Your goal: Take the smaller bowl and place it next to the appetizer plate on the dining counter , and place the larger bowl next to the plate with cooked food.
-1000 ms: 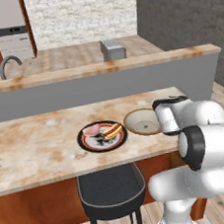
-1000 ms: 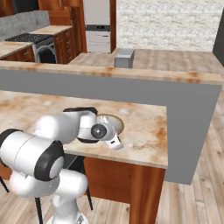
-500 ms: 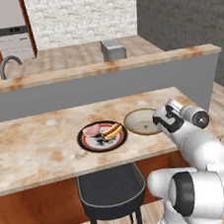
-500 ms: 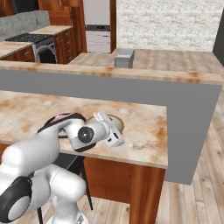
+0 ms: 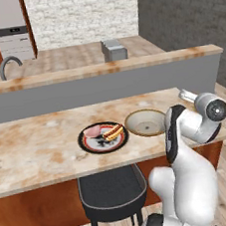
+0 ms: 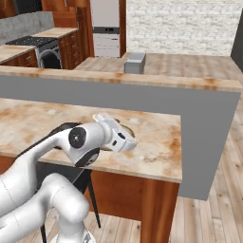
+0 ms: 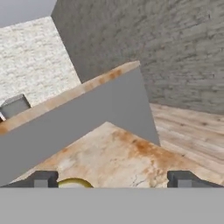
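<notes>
Above the dining counter (image 7: 131,157), pincer (image 7: 113,179) spread wide, holding nothing, larger bowl (image 5: 145,122) just beside it

Two base cameras behind arm, left and right, look forward-down over same dining counter (image 5: 39,149); hand camera sits low, close above counter by larger bowl.

The larger bowl (image 5: 145,123) is set on the dining counter (image 5: 34,149), just right of the plate with cooked food (image 5: 103,137), nearly touching it. A dark stool (image 5: 111,188) is tucked below the plate. The white arm (image 5: 192,125) is raised right of the bowl; gripper possibly at (image 5: 185,96), jaws not discernible.
</notes>
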